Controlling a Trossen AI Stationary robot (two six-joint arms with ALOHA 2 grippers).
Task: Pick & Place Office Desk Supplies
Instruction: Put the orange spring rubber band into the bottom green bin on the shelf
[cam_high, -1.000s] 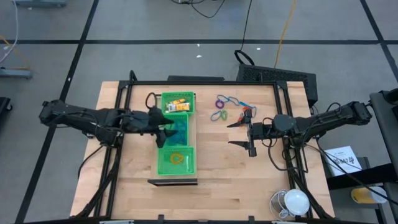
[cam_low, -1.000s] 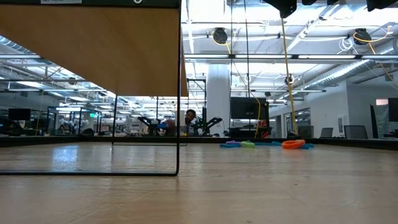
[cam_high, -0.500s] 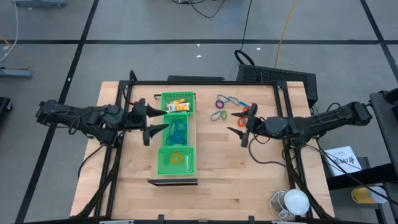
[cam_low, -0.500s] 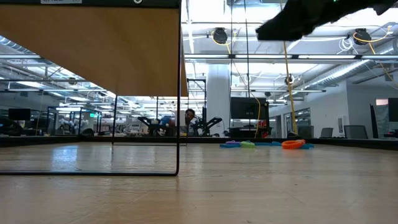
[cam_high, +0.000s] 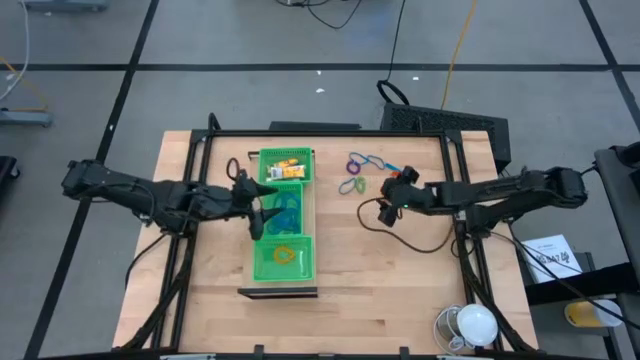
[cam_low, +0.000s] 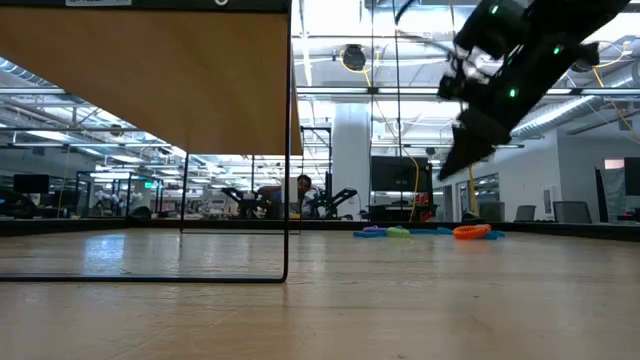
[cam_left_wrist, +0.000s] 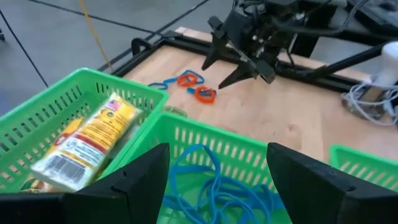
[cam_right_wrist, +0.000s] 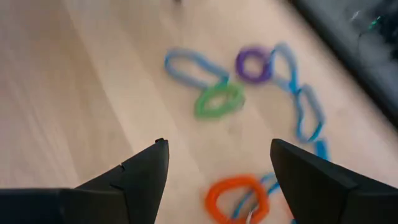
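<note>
A long green tray (cam_high: 312, 215) lies left of the table's middle. Its far compartment holds yellow packs (cam_left_wrist: 90, 140), its middle one blue loops (cam_left_wrist: 211, 186), and its near one an orange loop (cam_high: 284, 254). My left gripper (cam_high: 262, 208) hangs open over the middle compartment's left edge, touching nothing. Loose loops lie flat on the wood at the far middle: green (cam_right_wrist: 217, 99), purple (cam_right_wrist: 252, 65), blue (cam_right_wrist: 186, 65) and orange-red (cam_right_wrist: 236, 196). My right gripper (cam_high: 387, 197) is open, nose tipped down, just above them on their near right side (cam_low: 452, 165).
Black frame rails (cam_high: 330, 132) border the table's far and side edges. A black box (cam_high: 445, 120) stands beyond the far edge. A white round object with cables (cam_high: 472, 325) sits at the near right corner. Bare wood (cam_high: 380, 280) lies right of the tray.
My right gripper has come down from above, tipped its nose downward and moved toward the loops at the far middle, staying open. My left gripper drew back toward the table's left edge, then returned over the tray's middle compartment, rolling somewhat.
</note>
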